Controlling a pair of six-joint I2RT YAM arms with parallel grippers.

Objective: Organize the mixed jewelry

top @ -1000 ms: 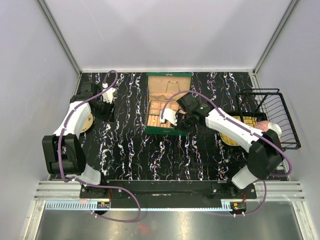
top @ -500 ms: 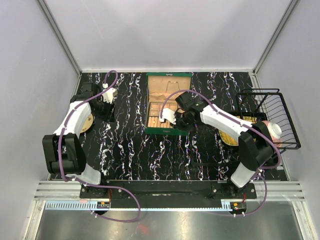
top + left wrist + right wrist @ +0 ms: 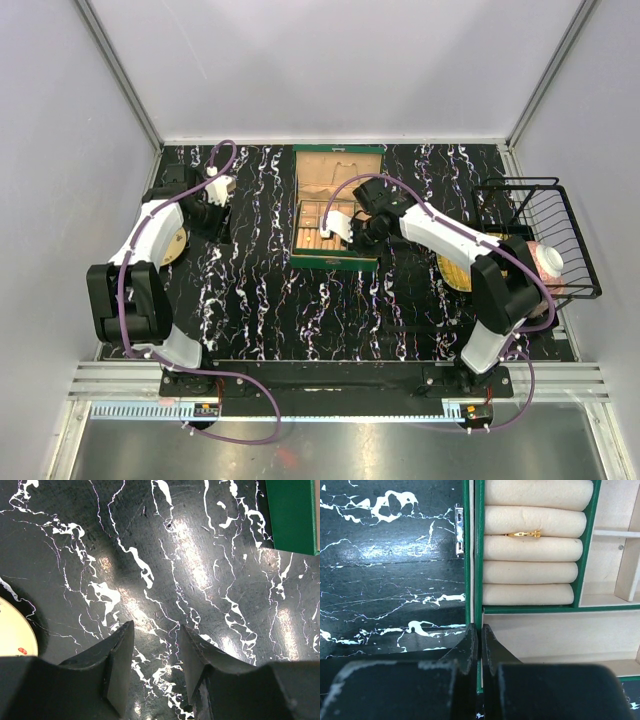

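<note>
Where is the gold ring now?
In the right wrist view, the gold ring sits between two cream rolls inside the green box.

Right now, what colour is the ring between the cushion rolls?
The ring is gold-toned; the right wrist view shows it best.

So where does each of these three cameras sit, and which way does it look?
Top external: fixed above and behind, looking down on the table, the open green box, the left arm and right arm.
Left wrist: on the left arm, looking down past the open left gripper at the table.
Right wrist: on the right arm, looking past the shut right gripper at a gold ring in the box.
Shared: all three show the green box.
</note>
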